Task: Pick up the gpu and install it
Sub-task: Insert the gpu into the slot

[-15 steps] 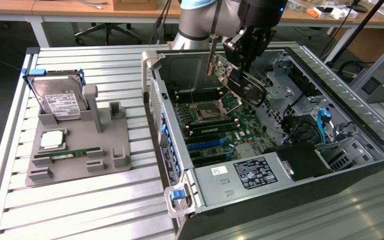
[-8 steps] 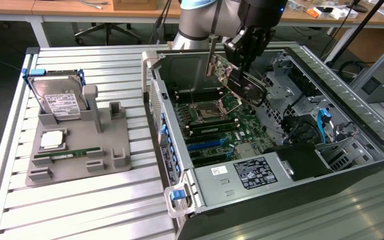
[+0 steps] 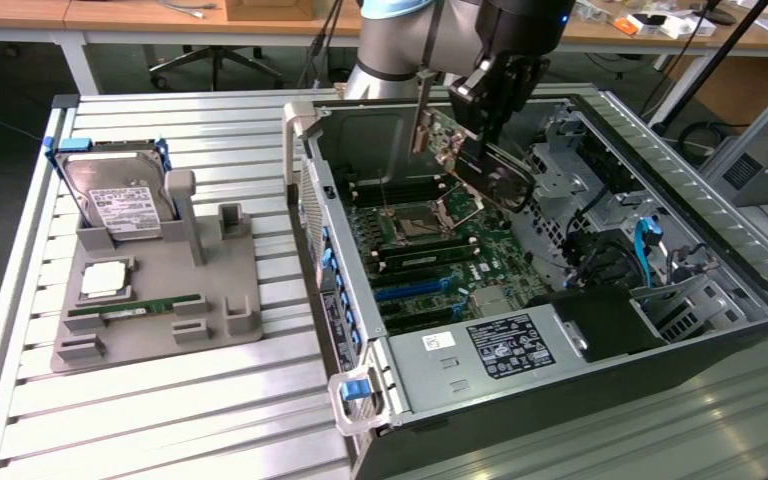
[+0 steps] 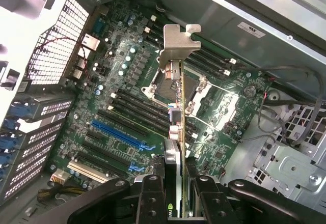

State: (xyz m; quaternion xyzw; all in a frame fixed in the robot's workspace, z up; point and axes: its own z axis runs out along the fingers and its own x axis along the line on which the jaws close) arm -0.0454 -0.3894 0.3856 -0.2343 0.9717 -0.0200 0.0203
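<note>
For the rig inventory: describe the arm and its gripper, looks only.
The arm is a silver-grey tube with rounded joints and a light blue end cap. Its wrist section is black, with what looks like a small blue light. The gripper is matte black: two flat, bar-shaped jaws dotted with round screw heads, flanked by curved, rounded outer links. No markings on it can be made out.

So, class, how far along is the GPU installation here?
Done: the gpu is picked up. In hand: the gripper clamps it, tilted, above the motherboard inside the open case. Left: seating it; its edge sits in no slot yet.
</note>
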